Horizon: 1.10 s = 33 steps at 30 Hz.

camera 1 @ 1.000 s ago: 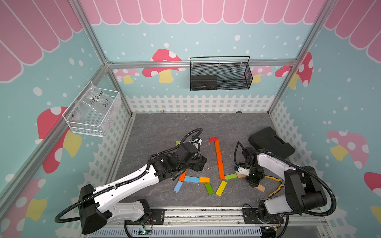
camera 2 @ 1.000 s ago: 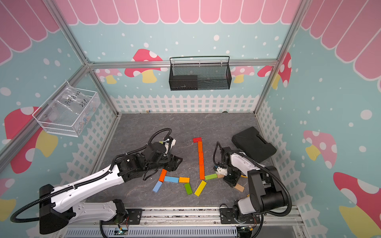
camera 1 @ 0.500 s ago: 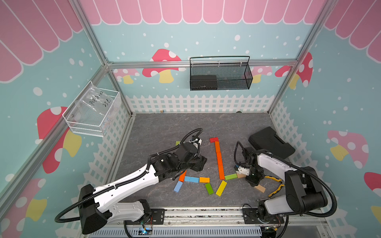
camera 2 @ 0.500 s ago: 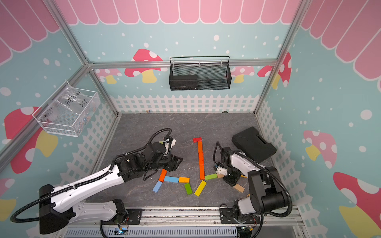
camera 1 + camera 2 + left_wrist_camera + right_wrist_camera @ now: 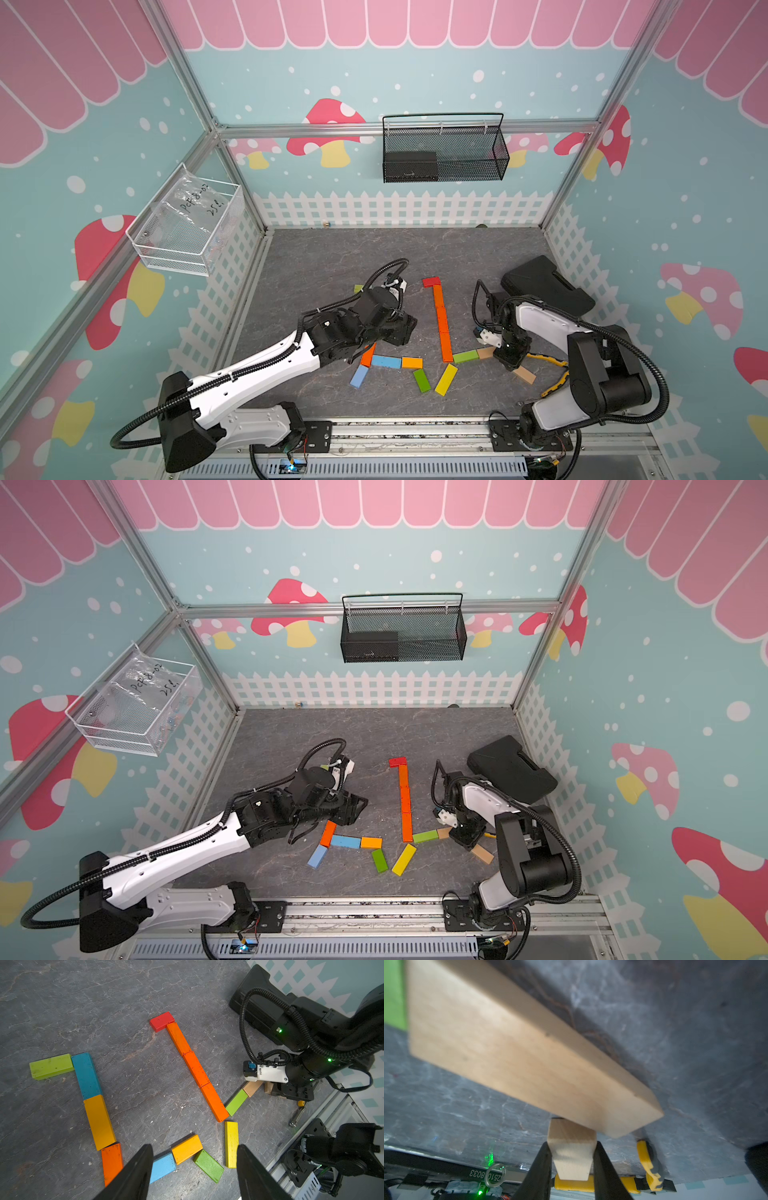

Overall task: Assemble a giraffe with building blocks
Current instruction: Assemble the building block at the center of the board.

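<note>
Tan and unpainted, a building block (image 5: 572, 1159) was clamped in the narrowed right gripper (image 5: 512, 362) past the foot of the orange column (image 5: 441, 324), seemingly for use as a leg, while the left gripper (image 5: 193, 1147) was poised parted and empty across that column.

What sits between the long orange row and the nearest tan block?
A light-green block, touching both; clear in both top views and the left wrist view.
</note>
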{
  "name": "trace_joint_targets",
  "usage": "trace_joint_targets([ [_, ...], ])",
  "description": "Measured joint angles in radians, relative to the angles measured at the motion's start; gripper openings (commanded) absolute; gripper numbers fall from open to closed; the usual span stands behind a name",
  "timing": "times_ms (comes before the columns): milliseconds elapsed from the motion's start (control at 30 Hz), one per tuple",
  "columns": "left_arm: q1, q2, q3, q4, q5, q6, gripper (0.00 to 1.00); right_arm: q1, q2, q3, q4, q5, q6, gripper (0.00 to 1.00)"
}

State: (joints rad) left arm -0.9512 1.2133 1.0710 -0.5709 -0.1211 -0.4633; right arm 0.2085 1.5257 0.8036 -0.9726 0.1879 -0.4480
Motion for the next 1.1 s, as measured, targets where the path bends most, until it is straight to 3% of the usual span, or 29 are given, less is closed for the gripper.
trace_joint_targets([
  [667, 0.0, 0.0, 0.0, 0.0, -0.007, 0.0, 0.67, -0.032, -0.001, 0.016, 0.042, -0.005, 0.028, 0.29],
  [1100, 0.0, 0.0, 0.0, 0.0, -0.01, 0.0, 0.67, -0.033, -0.029, 0.016, 0.057, -0.013, 0.032, 0.42],
])
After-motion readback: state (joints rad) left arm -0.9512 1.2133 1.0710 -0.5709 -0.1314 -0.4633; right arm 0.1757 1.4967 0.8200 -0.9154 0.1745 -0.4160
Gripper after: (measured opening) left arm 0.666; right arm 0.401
